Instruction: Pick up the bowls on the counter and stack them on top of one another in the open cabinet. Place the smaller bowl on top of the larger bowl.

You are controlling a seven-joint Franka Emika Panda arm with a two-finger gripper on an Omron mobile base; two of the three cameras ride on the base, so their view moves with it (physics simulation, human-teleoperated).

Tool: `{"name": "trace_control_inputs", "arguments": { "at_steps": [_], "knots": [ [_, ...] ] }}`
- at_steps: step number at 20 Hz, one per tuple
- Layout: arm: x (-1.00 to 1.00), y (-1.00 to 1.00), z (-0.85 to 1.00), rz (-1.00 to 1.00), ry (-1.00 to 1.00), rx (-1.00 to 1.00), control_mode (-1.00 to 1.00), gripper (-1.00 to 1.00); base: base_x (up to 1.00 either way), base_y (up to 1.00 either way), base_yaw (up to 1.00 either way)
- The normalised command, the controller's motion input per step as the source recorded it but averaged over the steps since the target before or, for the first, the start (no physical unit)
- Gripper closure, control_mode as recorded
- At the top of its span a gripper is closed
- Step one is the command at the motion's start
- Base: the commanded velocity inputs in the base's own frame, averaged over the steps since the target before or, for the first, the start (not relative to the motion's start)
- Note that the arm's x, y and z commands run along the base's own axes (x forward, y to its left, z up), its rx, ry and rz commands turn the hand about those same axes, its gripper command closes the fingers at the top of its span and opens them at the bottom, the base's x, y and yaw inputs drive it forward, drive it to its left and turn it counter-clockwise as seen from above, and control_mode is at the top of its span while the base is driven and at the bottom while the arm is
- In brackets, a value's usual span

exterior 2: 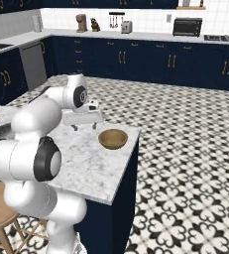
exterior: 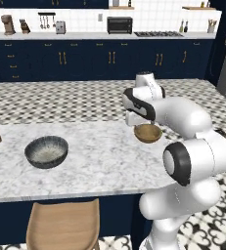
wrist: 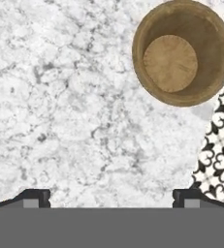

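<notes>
**Gripper hangs beside the small bowl, not yet over it**

Starting at the left of the counter [exterior: 100,161] — there sits the larger bowl [exterior: 46,151], the dark grey speckled one, upright and untouched, well apart from the arm. Moving right along the marble, the gripper [exterior 2: 84,126] hovers above bare stone, fingers pointing down, and in the hand view its two dark tips [wrist: 34,198] stand wide apart with nothing but marble between them — spread and empty.

Further right again is the smaller bowl [exterior: 147,133], tan-brown, upright, resting near the counter's far right corner, close to the edge where the patterned floor [wrist: 220,160] begins. This is the relation that matters: the bowl lies just beside the gripper, off toward that corner, not under it. In the hand view the bowl [wrist: 183,52] sits up in the top right, well clear of the line between the fingertips. From the right base view it is the same story — the bowl [exterior 2: 112,138] is to the gripper's right and a little nearer the counter edge.

The bowl is round, so no long axis to line up with; my read is that the gripper must shift toward the corner until one finger can drop inside the rim and the other outside it. The corner is tight, so a nudge could push the bowl toward the edge.
</notes>
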Motion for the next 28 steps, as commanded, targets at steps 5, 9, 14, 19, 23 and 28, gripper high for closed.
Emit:
{"name": "trace_control_inputs", "arguments": {
  "at_steps": [5, 9, 14, 19, 23, 28],
  "knots": [
    [0.37, 0.0, -0.59, 0.0, 0.0, 0.0, -1.0, -1.0, 0.0, 0.0, 0.0],
    [0.09, -0.24, -0.24, 0.0, 0.03, 0.0, -1.0, -1.0, 0.0, 0.0, 0.0],
    [0.02, -0.26, -0.29, 0.0, 0.0, 0.01, -1.0, -1.0, 0.0, 0.0, 0.0],
    [0.42, 0.01, -0.55, 0.01, 0.0, 0.0, -1.0, -1.0, 0.0, 0.0, 0.0],
    [0.31, 0.0, -0.38, 0.03, 0.01, 0.0, -1.0, -1.0, 0.0, 0.0, 0.0],
    [0.16, 0.0, 0.0, 0.01, 0.0, 0.0, -1.0, -1.0, 0.0, 0.0, 0.0]
  ]
}}
